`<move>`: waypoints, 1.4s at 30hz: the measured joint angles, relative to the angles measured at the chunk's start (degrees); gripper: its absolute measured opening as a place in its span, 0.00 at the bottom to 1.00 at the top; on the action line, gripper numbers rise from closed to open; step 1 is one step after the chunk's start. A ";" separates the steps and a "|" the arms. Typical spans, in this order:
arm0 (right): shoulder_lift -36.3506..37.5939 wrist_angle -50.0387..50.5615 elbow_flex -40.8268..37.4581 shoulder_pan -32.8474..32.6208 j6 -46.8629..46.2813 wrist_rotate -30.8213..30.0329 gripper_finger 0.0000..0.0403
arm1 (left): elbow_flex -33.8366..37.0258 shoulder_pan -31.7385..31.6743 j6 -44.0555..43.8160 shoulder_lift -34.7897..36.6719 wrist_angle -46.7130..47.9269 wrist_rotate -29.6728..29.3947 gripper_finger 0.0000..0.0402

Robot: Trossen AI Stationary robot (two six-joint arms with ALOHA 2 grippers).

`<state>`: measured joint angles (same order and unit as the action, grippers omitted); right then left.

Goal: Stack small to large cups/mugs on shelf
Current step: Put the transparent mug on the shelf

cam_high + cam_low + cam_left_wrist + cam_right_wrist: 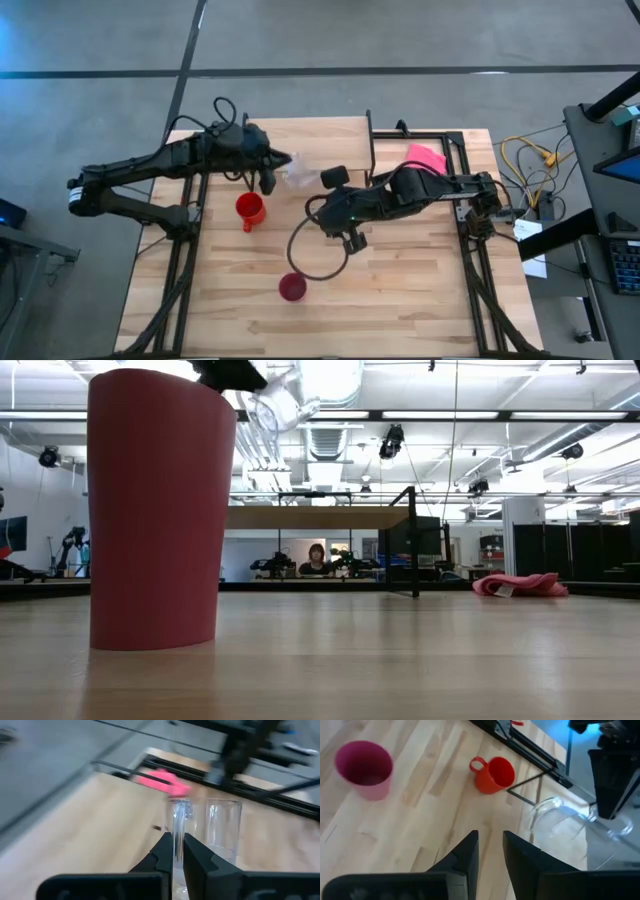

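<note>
My left gripper [272, 175] is over the shelf [320, 135], shut on the clear glass cup [298, 172]. The shelf's wooden top on black legs also shows in the low view [320, 517]. On the table in front of the shelf, the red-orange mug [250, 210] stands upright with its handle toward the near edge. The magenta tumbler [292, 287] stands upright near the near edge and fills the left of the low view [155, 510]. My right gripper [352, 238] hangs open above the table's middle, to the right of mug and tumbler, touching nothing. My left gripper pinches the glass cup by its handle, both fingers outside the cup. The cup's body [225, 825] stands beyond the fingers. The cup's base does not rest on the shelf top.
A pink cloth [427, 157] lies at the table's far right, also seen in the low view [520, 584]. A black cable loop [315, 250] hangs from the right arm over the table's middle. Black frame rails [470, 230] run along the table's sides. A person sits in the room beyond.
</note>
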<state>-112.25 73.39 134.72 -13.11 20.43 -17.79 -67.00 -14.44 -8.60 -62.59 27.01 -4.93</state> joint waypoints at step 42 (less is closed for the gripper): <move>0.25 5.66 0.00 0.01 -12.96 -0.28 0.20 | 38.42 -0.63 -6.28 17.25 -41.88 -27.08 0.03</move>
<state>-112.01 79.05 134.72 -13.10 7.46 -18.06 -28.58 -15.07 -14.88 -45.33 -14.88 -32.01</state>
